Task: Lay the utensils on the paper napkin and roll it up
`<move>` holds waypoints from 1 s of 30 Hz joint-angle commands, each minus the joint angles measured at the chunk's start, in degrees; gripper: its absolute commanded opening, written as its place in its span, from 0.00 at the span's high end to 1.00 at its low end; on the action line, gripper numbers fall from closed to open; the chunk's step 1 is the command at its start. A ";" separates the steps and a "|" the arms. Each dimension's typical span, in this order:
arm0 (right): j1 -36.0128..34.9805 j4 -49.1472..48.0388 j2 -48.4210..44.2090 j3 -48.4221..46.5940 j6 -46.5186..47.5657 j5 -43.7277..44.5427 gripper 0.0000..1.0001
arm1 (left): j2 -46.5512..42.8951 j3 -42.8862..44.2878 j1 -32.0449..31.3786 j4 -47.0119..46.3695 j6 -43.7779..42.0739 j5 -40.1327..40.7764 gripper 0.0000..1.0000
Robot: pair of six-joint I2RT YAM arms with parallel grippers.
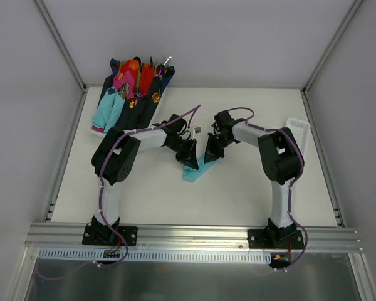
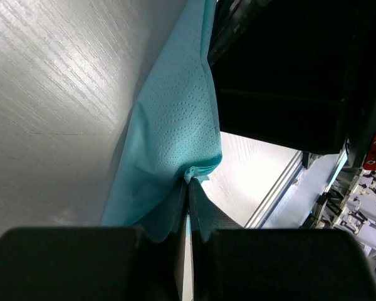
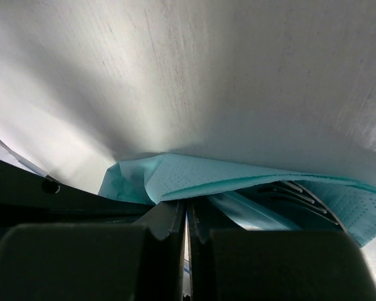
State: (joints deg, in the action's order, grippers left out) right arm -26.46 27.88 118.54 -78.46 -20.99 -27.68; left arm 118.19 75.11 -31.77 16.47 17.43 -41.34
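The teal paper napkin point(image 1: 197, 169) lies crumpled on the white table between my two grippers. My left gripper point(image 1: 189, 157) is shut on a bunched fold of it point(image 2: 175, 119), with paper pinched at the fingertips point(image 2: 189, 180). My right gripper point(image 1: 210, 152) is shut at the napkin's folded edge point(image 3: 238, 179), with the paper draped over its tips point(image 3: 187, 204). Shiny fork tines point(image 3: 304, 191) show under the fold to the right of the right fingers. The rest of the utensils is hidden by the paper and the grippers.
A white tray point(image 1: 95, 130) at the back left holds pink, red, navy and teal napkin bundles and gold cutlery. A white slotted rack point(image 1: 299, 130) stands at the right edge. Metal frame posts border the table.
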 commanded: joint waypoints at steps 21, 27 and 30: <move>3.25 4.55 -7.10 0.94 5.44 -0.10 0.85 | 5.30 -0.32 1.53 2.69 -2.14 10.93 1.00; 3.78 4.29 -4.20 1.29 6.31 0.35 0.87 | 4.86 0.21 1.54 2.95 -2.40 10.41 1.00; 3.61 4.11 -3.41 1.90 6.49 0.61 0.89 | 4.16 0.12 1.62 3.04 -2.58 9.97 1.00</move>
State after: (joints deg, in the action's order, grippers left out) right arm -22.96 30.76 114.37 -77.03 -15.92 -27.42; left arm 119.37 76.16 -31.05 17.47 18.70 -42.06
